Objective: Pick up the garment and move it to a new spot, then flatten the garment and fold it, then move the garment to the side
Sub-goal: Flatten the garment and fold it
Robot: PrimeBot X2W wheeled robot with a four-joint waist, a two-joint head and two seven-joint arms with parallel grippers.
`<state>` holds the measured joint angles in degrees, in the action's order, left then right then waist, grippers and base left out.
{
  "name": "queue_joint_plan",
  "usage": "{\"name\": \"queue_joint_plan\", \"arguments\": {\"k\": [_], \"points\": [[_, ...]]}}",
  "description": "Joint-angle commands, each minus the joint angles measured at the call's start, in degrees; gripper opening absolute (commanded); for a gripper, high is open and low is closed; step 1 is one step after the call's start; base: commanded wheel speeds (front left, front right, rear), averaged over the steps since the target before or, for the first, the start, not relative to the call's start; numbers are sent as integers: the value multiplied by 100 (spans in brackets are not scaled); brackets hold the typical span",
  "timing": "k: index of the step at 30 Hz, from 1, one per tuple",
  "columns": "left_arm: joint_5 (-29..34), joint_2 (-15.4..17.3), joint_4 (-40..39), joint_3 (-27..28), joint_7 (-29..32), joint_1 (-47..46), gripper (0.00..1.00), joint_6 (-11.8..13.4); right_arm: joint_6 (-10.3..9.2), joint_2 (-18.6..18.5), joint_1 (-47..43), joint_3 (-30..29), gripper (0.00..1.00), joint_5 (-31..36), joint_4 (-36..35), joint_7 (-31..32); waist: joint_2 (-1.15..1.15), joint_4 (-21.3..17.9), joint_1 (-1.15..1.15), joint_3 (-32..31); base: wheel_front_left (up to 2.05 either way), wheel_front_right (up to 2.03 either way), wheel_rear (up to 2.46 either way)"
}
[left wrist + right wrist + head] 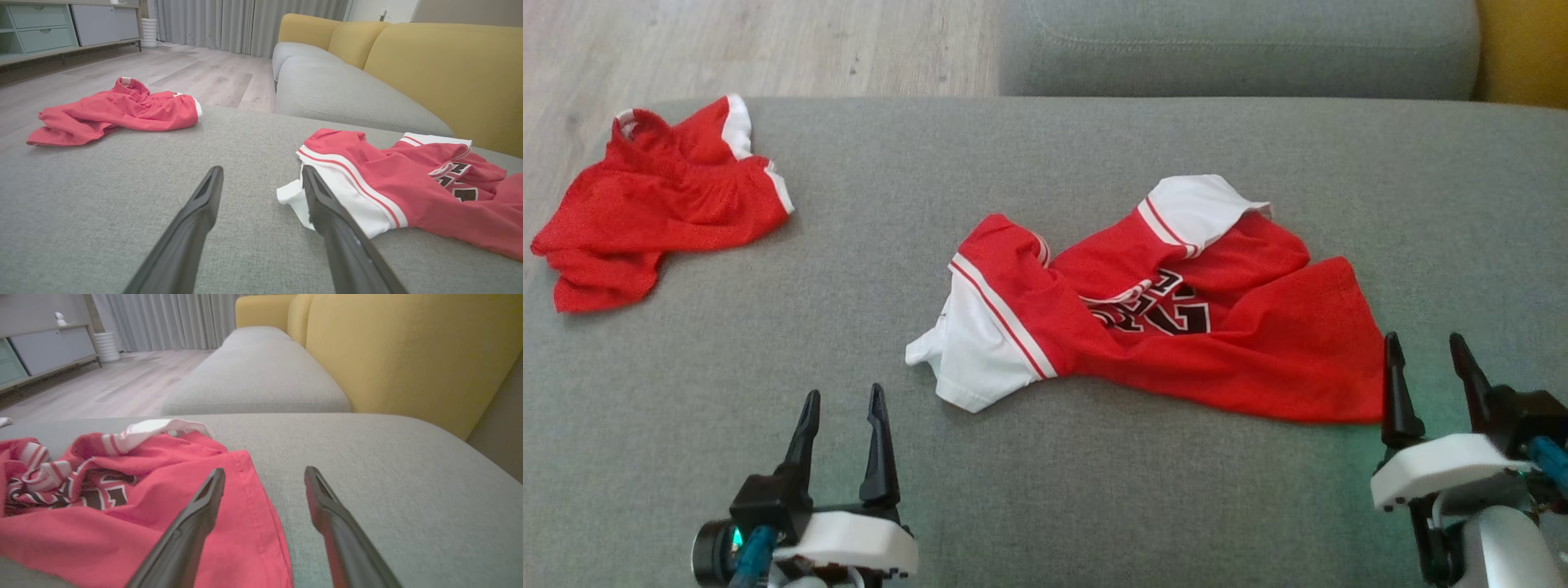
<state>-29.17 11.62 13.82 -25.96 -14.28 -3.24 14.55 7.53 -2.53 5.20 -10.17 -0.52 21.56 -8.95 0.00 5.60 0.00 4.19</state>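
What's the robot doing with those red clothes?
It's tidying a red jersey on a grey sofa cushion. Right now nothing is being held: the left gripper and right gripper are both open. The jersey lies crumpled in the middle, not yet flattened or folded. The right gripper is at its right edge, the left one near its white sleeve. Red shorts lie off to the left.

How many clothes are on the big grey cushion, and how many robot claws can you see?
Red and white mesh jersey with black numbers: 1
Red mesh shorts with white trim: 1
Dark two-fingered robot claws: 2, the left gripper and the right gripper, both open
Total: 4
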Motion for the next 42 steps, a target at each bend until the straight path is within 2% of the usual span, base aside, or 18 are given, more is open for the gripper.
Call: {"name": "queue_joint_plan", "arguments": {"k": [1,14,31,35,42], "points": [[12,100,-190,158,-50,-158,100,-15,-4,-34,30,186,100,-51,-295,-90,0,-14,0,-75,0,0,0],[40,139,-365,-73,126,23,100,-9,-4,-34,-486,719,100,-425,-1039,33,0,34,0,-464,0,0,0],[5,238,-446,-144,291,44,100,28,-4,-34,-586,924,100,-509,-1264,133,0,90,0,-381,0,0,0],[42,304,-266,-252,568,-239,100,-77,-4,-34,-509,961,100,-475,-1329,150,0,74,0,-194,0,0,0],[165,358,553,-390,1021,-1060,100,-248,-4,-34,-295,1110,100,-427,-1427,190,0,-118,0,253,0,0,0]]}}
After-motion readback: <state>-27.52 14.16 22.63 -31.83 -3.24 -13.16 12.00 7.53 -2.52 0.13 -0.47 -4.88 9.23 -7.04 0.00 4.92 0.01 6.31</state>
